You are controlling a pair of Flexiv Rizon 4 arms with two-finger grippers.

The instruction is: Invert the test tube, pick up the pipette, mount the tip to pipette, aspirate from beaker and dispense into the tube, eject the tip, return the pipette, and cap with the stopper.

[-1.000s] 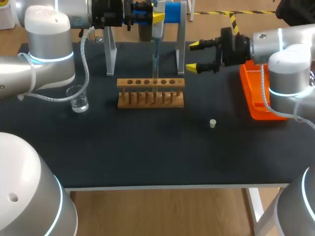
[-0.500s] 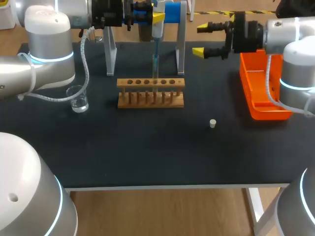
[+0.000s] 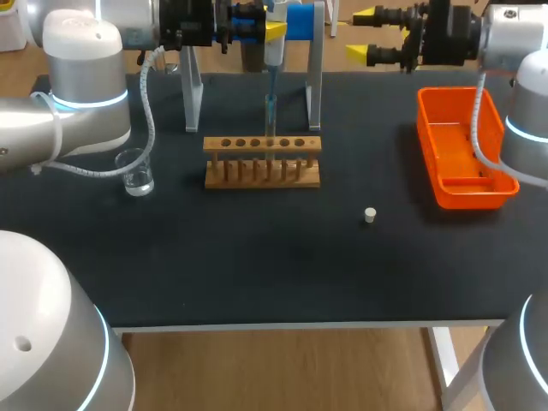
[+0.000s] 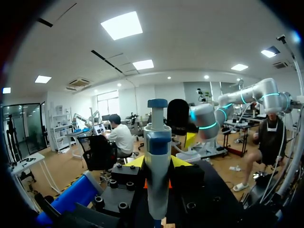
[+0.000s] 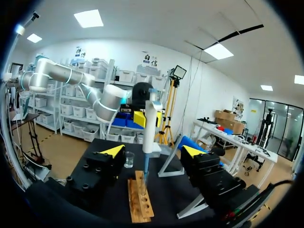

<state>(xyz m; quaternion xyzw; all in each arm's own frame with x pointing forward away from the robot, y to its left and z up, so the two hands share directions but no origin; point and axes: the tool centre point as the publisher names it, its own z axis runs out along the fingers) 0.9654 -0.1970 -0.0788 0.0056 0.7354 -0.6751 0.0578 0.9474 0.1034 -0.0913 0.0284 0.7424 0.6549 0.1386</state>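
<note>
My left gripper (image 3: 267, 32) is shut on the white and blue pipette (image 3: 274, 56) and holds it upright at the far side of the table. In the left wrist view the pipette (image 4: 157, 180) stands between the yellow fingertips (image 4: 136, 162). Its thin tip (image 3: 270, 110) points down at a hole in the wooden tube rack (image 3: 262, 161). The beaker (image 3: 135, 171) with clear liquid stands left of the rack. A small white stopper (image 3: 370, 215) lies right of the rack, nearer the front. My right gripper (image 3: 365, 35) hangs open at the far right, with the pipette (image 5: 151, 124) ahead of it.
An orange bin (image 3: 492, 137) sits at the table's right edge. A pipette stand with grey legs (image 3: 314, 81) and a blue bar (image 3: 300, 20) rises behind the rack. The rack (image 5: 141, 202) and beaker (image 5: 128, 160) also show beyond the right gripper (image 5: 153, 151).
My right gripper has drawn back from beside the rack toward the far edge and up, uncovering the orange bin, and its fingers stand a little closer together. The left arm and pipette have not moved.
</note>
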